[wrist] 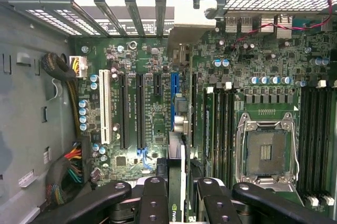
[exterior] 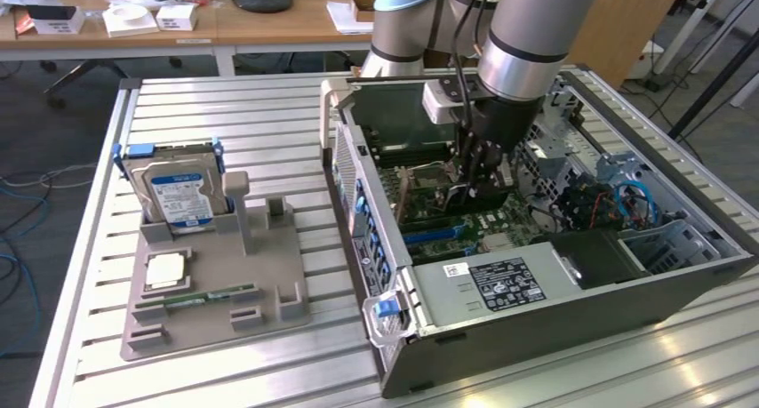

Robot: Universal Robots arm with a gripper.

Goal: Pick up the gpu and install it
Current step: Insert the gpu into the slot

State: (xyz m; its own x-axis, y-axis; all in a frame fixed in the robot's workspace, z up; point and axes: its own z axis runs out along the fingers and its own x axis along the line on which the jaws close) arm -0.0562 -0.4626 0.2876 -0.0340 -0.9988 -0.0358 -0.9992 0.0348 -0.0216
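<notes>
On a slatted metal table (exterior: 237, 115) lies one open computer case (exterior: 570, 310), on its side with the motherboard (wrist: 152, 50) facing up. One robot arm (exterior: 534, 35) reaches straight down into it. Its gripper (exterior: 481, 181) sits low inside the case, just above the board.

From the wrist camera, four black linkage bars of the gripper frame the bottom of the picture. Between the two inner fingers (wrist: 152, 200) stands the gpu (wrist: 176, 174), seen edge-on as one thin dark card (a small green logo shows on it). The fingers are clamped on the gpu from both sides. The card runs in line with the single blue slot (wrist: 174, 90) on the board. Whether its edge touches that slot cannot be told.

Beside the blue slot is one white slot (wrist: 105, 105), with two long black slots and one short black slot between them. One processor socket (wrist: 266, 150) lies open, with nothing in it.

Toward the exterior view's left, well apart from the case, one grey holder tray (exterior: 273, 275) rests on the table. It carries three parts: one hard drive (exterior: 178, 195) with a blue and white label, standing upright; one square processor chip (exterior: 166, 270), lying flat; and one narrow green memory stick (exterior: 208, 295), just beside the chip.
</notes>
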